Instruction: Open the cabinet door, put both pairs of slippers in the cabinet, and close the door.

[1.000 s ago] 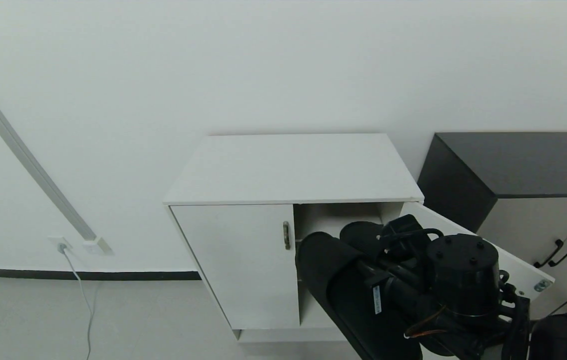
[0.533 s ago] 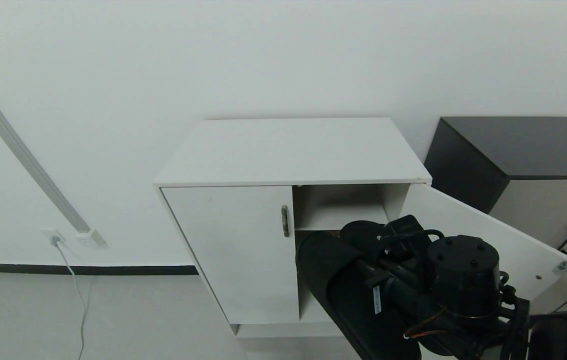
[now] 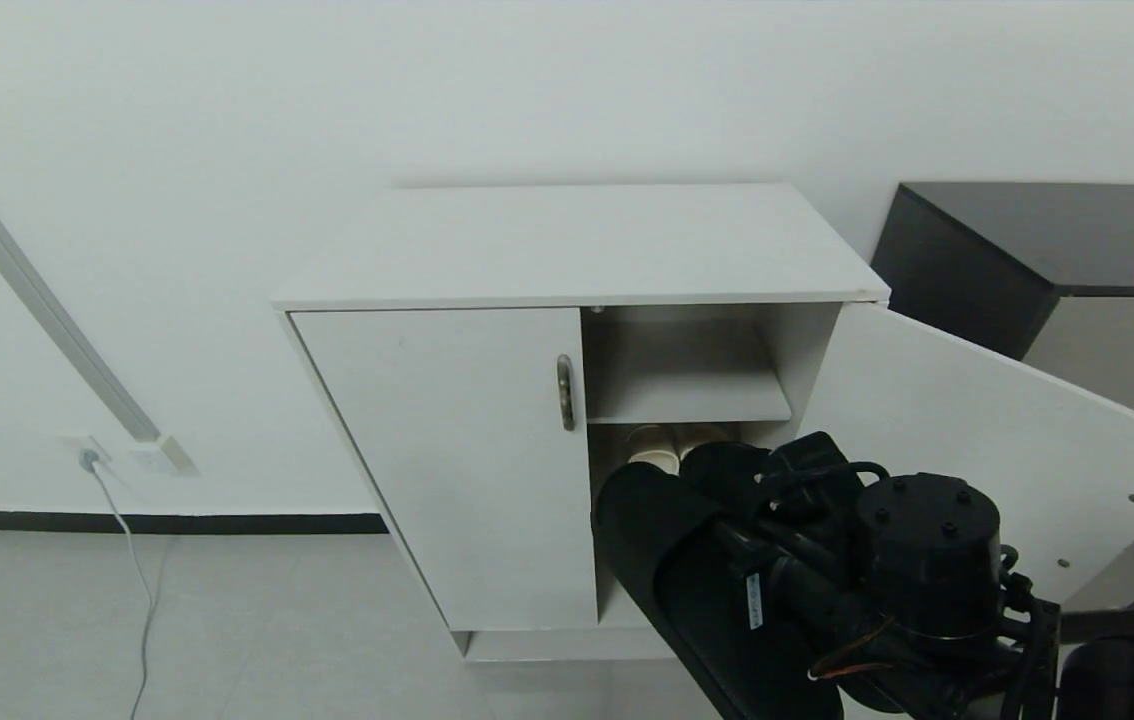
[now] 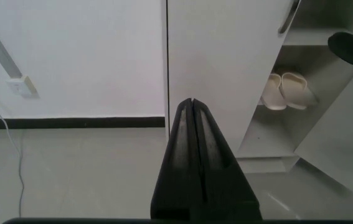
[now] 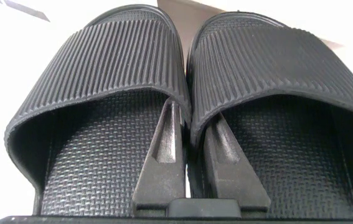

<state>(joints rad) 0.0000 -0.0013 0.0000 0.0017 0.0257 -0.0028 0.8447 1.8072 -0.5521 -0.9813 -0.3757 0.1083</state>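
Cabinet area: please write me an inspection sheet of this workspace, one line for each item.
Surface: grey floor before the white cabinet.
Job's things: left door shut, right door open; beige slippers in the lower compartment, under the shelf; black slippers held before the open side.
Clutter: nothing seen.
Grippers: right gripper shut on the black slippers, fingers pinching their inner edges together; left gripper shut, empty.
Cables: grey cord from wall socket to floor.
Surroundings: white wall, slanted trunking, dark cabinet at right.
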